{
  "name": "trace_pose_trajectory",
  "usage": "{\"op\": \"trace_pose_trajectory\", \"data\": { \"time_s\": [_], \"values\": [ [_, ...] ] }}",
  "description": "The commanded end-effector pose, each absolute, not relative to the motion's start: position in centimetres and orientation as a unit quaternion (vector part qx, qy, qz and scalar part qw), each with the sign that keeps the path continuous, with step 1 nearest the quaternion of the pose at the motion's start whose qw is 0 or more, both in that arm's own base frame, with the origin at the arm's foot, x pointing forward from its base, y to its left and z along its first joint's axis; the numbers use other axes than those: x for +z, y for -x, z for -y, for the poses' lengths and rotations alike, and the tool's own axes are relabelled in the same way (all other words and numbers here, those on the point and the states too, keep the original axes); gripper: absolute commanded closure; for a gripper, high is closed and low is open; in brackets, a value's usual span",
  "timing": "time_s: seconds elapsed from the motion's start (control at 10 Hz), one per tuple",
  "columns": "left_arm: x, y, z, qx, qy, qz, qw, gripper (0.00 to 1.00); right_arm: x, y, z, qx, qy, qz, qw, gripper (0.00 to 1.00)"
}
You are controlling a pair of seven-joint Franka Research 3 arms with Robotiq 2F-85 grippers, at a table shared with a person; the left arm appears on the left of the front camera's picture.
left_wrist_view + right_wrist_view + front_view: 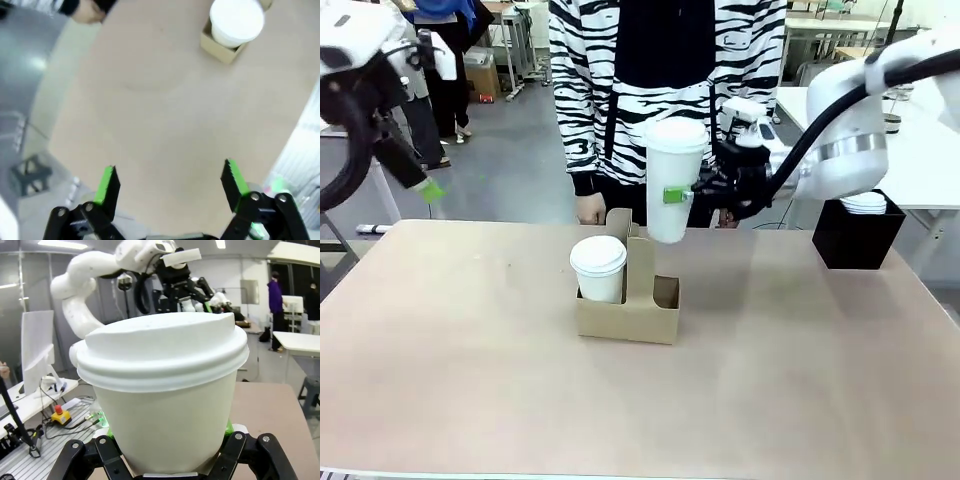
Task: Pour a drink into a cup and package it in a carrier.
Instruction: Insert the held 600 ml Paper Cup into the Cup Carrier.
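My right gripper (676,196) is shut on a tall white lidded cup (672,175) and holds it upright in the air, just above and behind the right side of the brown cardboard carrier (630,318). In the right wrist view the held cup (165,385) stands between the green pads, with the right gripper (167,442) at its base. A second lidded cup (598,268) sits in the carrier's left hole; the right hole (665,292) is empty. My left gripper (170,182) is open and high off the table's left side. The drink is hidden.
A person in a striped top stands at the far side, one hand (588,208) near the table edge behind the carrier. A black box (858,238) with stacked white lids sits at the back right. The left wrist view shows the carrier (220,47) far off.
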State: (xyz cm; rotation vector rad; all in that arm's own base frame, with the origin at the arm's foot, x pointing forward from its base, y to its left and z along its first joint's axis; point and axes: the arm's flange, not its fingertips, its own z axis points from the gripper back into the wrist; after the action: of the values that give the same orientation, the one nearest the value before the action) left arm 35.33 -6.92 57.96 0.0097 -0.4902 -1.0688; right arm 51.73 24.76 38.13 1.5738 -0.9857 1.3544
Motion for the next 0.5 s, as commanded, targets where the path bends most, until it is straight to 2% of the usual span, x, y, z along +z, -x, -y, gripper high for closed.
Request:
{"op": "trace_pose_trajectory", "data": {
  "time_s": [0.0, 0.2, 0.3, 0.4],
  "values": [
    [55.9, -34.9, 5.3, -0.564, 0.025, 0.277, 0.778, 0.00, 37.3, -52.2, -26.0, 0.557, -0.636, 0.384, 0.373, 0.19],
    [55.5, -35.6, 4.9, -0.565, 0.036, 0.266, 0.780, 0.00, 35.3, -51.8, -27.0, 0.563, -0.639, 0.379, 0.362, 0.19],
    [56.2, -35.0, 5.6, -0.558, 0.003, 0.264, 0.787, 0.00, 34.3, -51.3, -27.0, 0.562, -0.646, 0.372, 0.359, 0.19],
    [56.2, -35.0, 5.6, -0.558, 0.003, 0.264, 0.787, 0.00, 32.9, -51.2, -27.3, 0.560, -0.655, 0.363, 0.355, 0.19]
  ]
}}
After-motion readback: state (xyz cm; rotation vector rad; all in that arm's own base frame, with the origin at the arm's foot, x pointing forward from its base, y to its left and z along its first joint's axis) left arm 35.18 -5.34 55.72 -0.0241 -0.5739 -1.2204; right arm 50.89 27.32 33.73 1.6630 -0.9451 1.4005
